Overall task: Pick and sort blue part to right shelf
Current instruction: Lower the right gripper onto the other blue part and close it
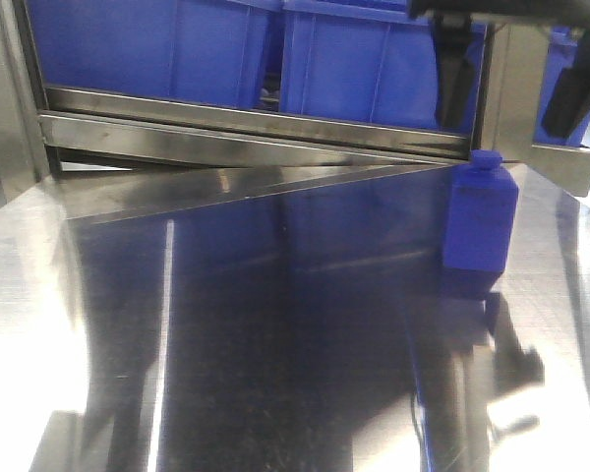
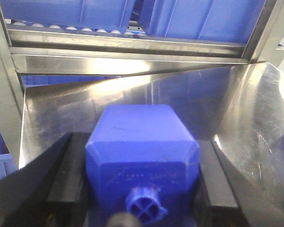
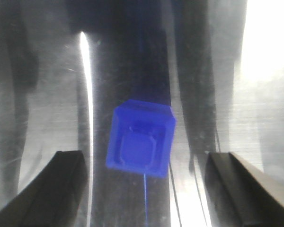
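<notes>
A blue block-shaped part (image 1: 479, 221) with a small cap on top stands upright on the steel table at the right. It shows from above in the right wrist view (image 3: 141, 139). My right gripper (image 1: 516, 84) hangs above it, open, with its dark fingers (image 3: 68, 175) wide apart on either side and not touching it (image 3: 144, 158). My left gripper (image 2: 141, 144) is not seen in the front view. In the left wrist view it is shut on a second blue part (image 2: 142, 142) whose round knob faces the camera.
A steel shelf rail (image 1: 256, 123) runs across the back, with blue bins (image 1: 364, 59) on it. A steel post (image 1: 516, 69) stands at the right, behind the part. The shiny steel table (image 1: 226, 324) lies flat to the back.
</notes>
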Robot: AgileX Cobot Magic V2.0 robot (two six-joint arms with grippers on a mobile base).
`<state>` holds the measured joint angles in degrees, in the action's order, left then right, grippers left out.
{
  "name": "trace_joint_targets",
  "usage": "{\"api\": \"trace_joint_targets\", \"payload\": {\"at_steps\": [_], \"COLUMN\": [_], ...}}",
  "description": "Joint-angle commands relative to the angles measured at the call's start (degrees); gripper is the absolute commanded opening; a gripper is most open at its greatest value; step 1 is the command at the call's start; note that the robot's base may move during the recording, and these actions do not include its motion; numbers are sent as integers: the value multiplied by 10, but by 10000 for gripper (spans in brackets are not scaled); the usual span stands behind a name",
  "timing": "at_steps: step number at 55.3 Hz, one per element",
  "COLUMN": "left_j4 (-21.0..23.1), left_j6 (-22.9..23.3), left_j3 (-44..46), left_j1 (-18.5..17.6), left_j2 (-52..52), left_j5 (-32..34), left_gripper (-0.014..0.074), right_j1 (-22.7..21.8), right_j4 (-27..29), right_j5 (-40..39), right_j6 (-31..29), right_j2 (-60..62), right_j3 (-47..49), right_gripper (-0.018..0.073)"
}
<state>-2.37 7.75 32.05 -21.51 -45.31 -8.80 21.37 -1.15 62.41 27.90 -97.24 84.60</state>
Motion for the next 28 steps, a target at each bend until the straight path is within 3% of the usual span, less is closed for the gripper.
{"api": "trace_joint_targets", "payload": {"at_steps": [1,20,25,28], "left_j4": [0,0,0,0], "left_j6": [4,4,4,4], "left_j3": [18,18,18,18], "left_j1": [-4,-4,-4,-4], "left_j2": [4,4,4,4], "left_j5": [57,57,57,57], "left_gripper": [250,250,250,250], "right_j1": [3,5,6,6], "right_j4": [-3,-9,-9,-9], "right_j5": [-29,-40,-33,-31], "right_j6": [4,3,3,3], "right_j2": [1,-73,-75,-74], "right_j3": [21,21,21,21], "right_gripper": [624,621,566,489]}}
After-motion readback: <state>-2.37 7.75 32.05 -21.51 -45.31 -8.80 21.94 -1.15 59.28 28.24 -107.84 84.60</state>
